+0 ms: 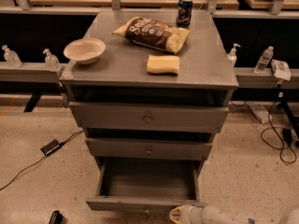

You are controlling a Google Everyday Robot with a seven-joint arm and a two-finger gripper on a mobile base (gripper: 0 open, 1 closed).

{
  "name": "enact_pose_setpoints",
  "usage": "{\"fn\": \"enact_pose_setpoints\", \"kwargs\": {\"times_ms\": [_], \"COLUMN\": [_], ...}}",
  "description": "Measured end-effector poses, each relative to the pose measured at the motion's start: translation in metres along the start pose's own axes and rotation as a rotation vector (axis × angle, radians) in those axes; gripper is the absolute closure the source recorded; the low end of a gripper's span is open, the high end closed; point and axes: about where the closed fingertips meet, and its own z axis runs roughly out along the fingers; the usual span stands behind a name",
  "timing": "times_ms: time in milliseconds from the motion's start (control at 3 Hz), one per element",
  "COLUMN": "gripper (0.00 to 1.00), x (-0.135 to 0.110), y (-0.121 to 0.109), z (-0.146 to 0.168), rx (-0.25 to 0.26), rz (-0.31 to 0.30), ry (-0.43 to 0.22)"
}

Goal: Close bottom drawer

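The bottom drawer [147, 181] of the grey cabinet [149, 115] is pulled out towards me, showing its shallow empty grey box. Its thin front [135, 204] runs along the bottom of the camera view. My gripper [180, 215] is at the bottom edge of the view, just below and in front of the right part of the drawer front, at the end of my white arm [210, 216]. The middle drawer [148, 149] and the top drawer [147, 118] are partly open.
On the cabinet top lie a white bowl [84, 50], a chip bag [152, 33], a yellow sponge [163, 64] and a can [184, 11]. Cables and a power brick [49, 147] lie on the floor at left, more cables [275, 139] at right. Benches with bottles stand behind.
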Motion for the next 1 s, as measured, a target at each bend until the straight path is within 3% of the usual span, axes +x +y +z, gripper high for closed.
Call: {"fn": "enact_pose_setpoints", "kwargs": {"times_ms": [667,1000], "gripper": [1.00,1.00], "x": [-0.012,-0.012], "y": [-0.042,-0.040], "z": [0.014,0.014], "rx": [0.035,0.035], "rz": [-0.041,-0.041], "ry": [-0.008,-0.008]}}
